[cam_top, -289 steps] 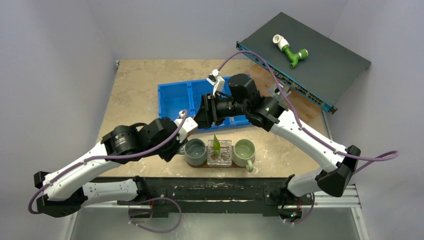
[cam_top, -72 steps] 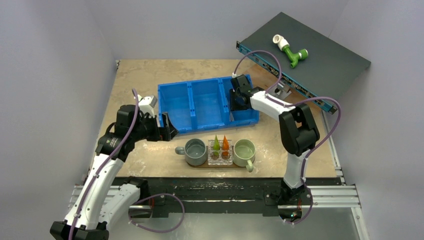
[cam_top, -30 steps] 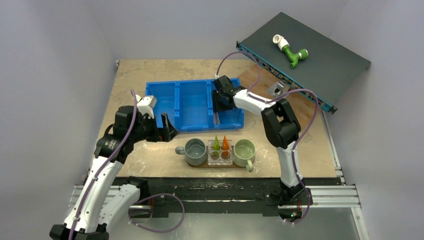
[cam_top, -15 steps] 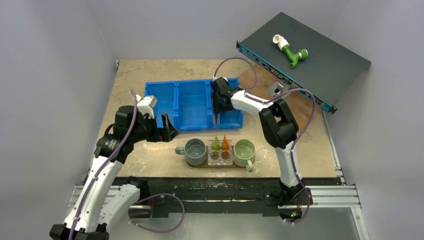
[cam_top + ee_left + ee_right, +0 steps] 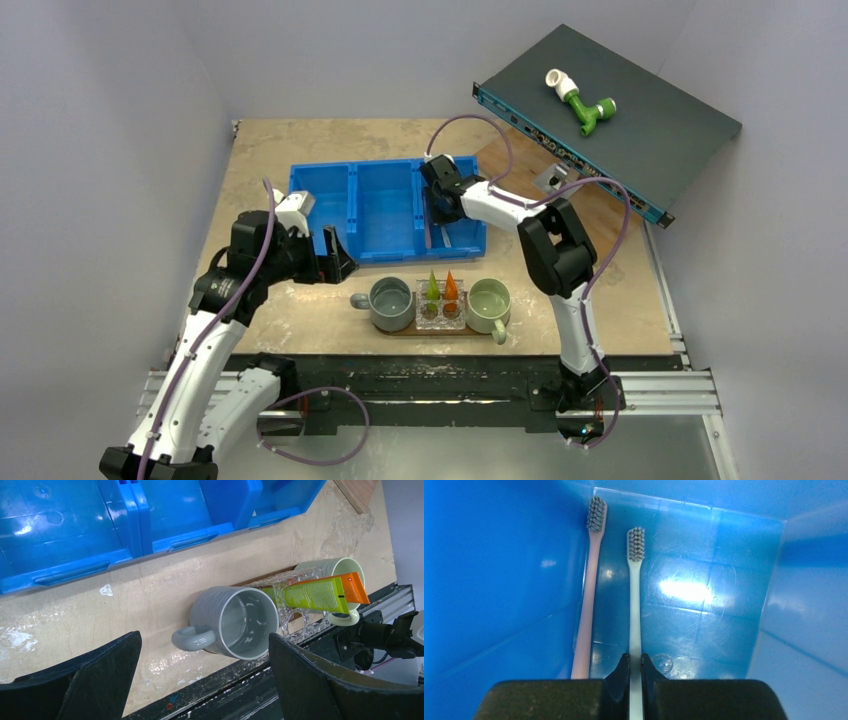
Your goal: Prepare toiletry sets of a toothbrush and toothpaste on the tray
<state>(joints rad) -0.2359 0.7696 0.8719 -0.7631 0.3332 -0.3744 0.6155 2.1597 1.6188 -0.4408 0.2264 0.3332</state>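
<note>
On the floor of the rightmost compartment of the blue bin [image 5: 385,205], the pale toothbrush [image 5: 635,610] lies flat, its bristle head toward 12 o'clock in the right wrist view and its handle running down to 6 o'clock. The right fingers [image 5: 625,672] are clenched on the middle of that handle, one tip against each side with only the thin handle between them. Just beside it at 9 o'clock lies the pink toothbrush [image 5: 589,590], roughly parallel, close along the foot of the compartment's wall, untouched by the fingers, its head reaching a little farther toward 12 o'clock. From above, the bin sits at about 12 o'clock of the tray [image 5: 452,333], which lies near the front edge of the desk [image 5: 270,150]. On the tray a clear glass holder [image 5: 440,315] carries the green toothpaste [image 5: 432,287] and the orange toothpaste [image 5: 451,286] upright side by side, the orange one at 3 o'clock of the green. A grey mug [image 5: 390,303] stands on the tray at 9 o'clock of the holder and a pale green mug [image 5: 489,303] at 3 o'clock; both mugs look empty. The left fingers [image 5: 338,262] are released, spread wide and grasping nothing, hovering over bare desk at about 10 o'clock of the grey mug, between it and the bin's near wall. At 2 o'clock of the bin a dark flat box [image 5: 640,130] rests tilted, with a green-and-white pipe fitting [image 5: 582,103] on top.
</note>
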